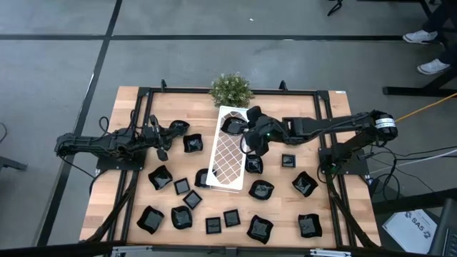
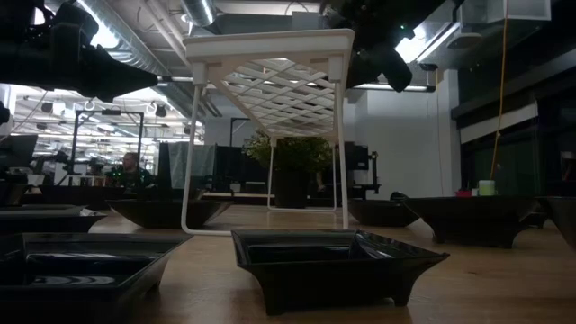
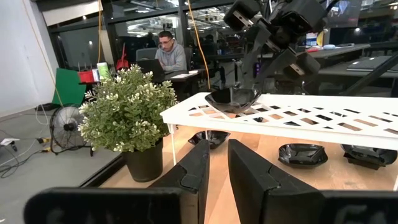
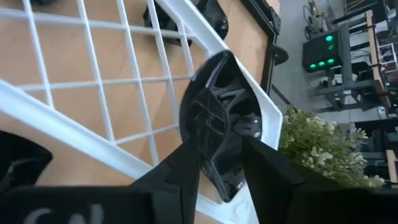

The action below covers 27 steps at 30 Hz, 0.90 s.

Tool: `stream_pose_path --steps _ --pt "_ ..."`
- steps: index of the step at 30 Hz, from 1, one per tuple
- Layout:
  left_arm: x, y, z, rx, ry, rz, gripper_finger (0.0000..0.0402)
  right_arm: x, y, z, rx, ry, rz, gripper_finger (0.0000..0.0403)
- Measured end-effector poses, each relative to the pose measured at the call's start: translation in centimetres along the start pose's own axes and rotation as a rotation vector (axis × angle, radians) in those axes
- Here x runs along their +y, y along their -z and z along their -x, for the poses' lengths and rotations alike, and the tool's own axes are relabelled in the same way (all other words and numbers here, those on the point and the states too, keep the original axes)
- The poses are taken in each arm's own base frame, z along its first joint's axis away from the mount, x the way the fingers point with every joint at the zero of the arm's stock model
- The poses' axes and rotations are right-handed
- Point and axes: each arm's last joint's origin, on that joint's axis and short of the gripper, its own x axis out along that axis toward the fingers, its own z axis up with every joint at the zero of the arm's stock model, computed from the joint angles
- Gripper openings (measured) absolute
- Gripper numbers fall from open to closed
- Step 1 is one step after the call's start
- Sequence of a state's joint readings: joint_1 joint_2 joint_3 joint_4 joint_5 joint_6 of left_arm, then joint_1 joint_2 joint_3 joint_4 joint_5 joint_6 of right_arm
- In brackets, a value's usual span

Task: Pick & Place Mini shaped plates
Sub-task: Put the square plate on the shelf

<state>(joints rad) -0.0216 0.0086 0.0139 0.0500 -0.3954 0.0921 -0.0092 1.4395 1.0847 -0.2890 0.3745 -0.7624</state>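
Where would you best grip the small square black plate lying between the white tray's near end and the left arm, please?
Probably by its raised rim. The small square plate lies flat and open side up, nearly touching a neighbour, so coming straight down with one finger inside the rim and one outside looks best. The left gripper hovers nearest; the right gripper is occupied at the white tray.

Grey floor point(image 1: 57, 57) around wooden table point(image 1: 128, 100), dark seams crossing it. Open workshop behind: ceiling ducts point(image 2: 148, 40), bright strip lights point(image 2: 99, 31), desks. Person seated at laptop point(image 3: 169, 53). Floor fan point(image 3: 62, 127), green board point(image 3: 69, 87), white wall point(image 3: 15, 56). Orange cable point(image 2: 502, 81) hanging.
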Motion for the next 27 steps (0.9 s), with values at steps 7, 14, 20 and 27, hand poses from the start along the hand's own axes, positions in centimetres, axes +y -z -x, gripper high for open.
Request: stream_pose_path --steps 7,14,20,27 --pt "0.0 0.0 0.0 0.000 0.000 0.000 0.0056 0.7 -0.7 0.5 0.056 0.080 -0.059 0.0121" --pt "0.0 0.0 0.0 0.000 0.000 0.000 0.0052 2.6 -1.3 2.5 0.069 0.007 -0.072 0.0122" --pt "0.0 0.0 0.0 0.000 0.000 0.000 0.0056 3.3 0.7 5.0 0.081 -0.110 -0.270 0.0122" --pt "0.0 0.0 0.0 0.001 0.000 0.000 0.0052 4.8 4.0 7.2 0.020 -0.113 -0.455 0.0122"
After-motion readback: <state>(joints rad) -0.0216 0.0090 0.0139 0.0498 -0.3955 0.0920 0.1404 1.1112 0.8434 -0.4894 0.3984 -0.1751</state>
